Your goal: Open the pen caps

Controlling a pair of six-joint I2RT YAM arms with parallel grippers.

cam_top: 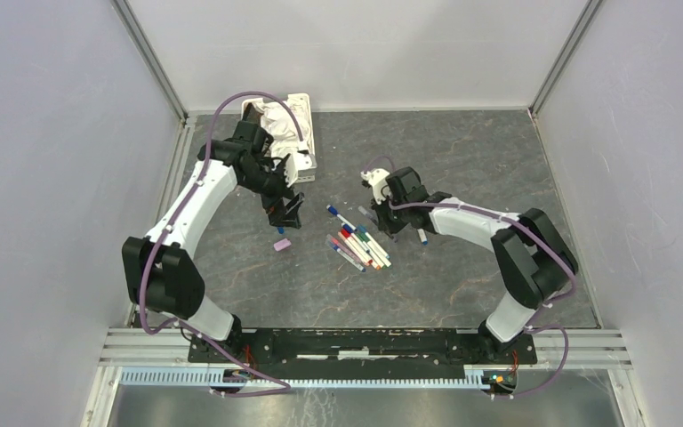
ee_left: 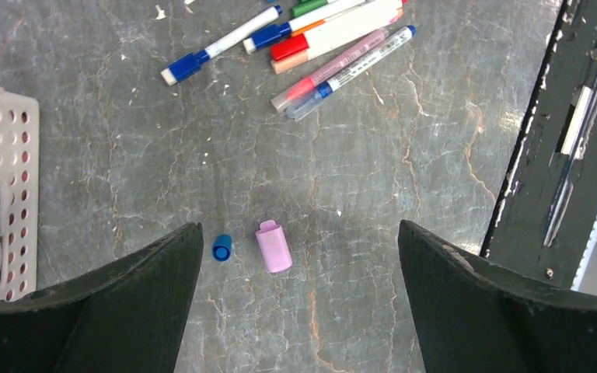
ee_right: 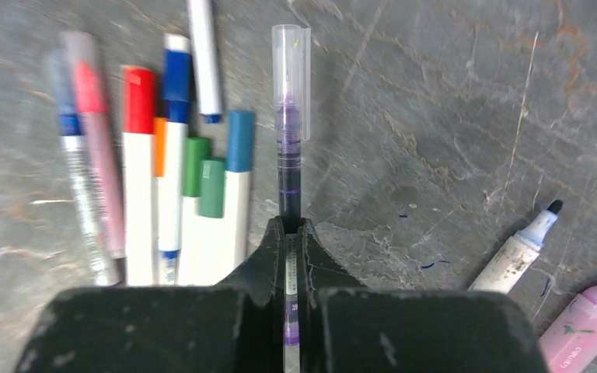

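Two loose pen caps lie on the table under my left gripper point(ee_left: 299, 233): a small blue cap point(ee_left: 221, 248) by the left finger and a wider pink cap point(ee_left: 274, 247) beside it. The left gripper is open and empty above them; in the top view it point(cam_top: 286, 212) hangs just above the pink cap point(cam_top: 281, 243). My right gripper point(ee_right: 291, 225) is shut on a thin purple pen point(ee_right: 289, 167) that still wears its clear cap point(ee_right: 291, 70), pointing away from the fingers. Several capped pens point(ee_right: 163, 171) with red, blue, green and orange caps lie left of it.
A white slotted basket point(cam_top: 305, 133) holding white cloth stands at the back left, close behind the left arm. An uncapped blue-tipped pen point(ee_right: 525, 249) and a pink marker point(ee_right: 587, 326) lie right of the right gripper. The pen pile point(cam_top: 358, 245) sits between the arms.
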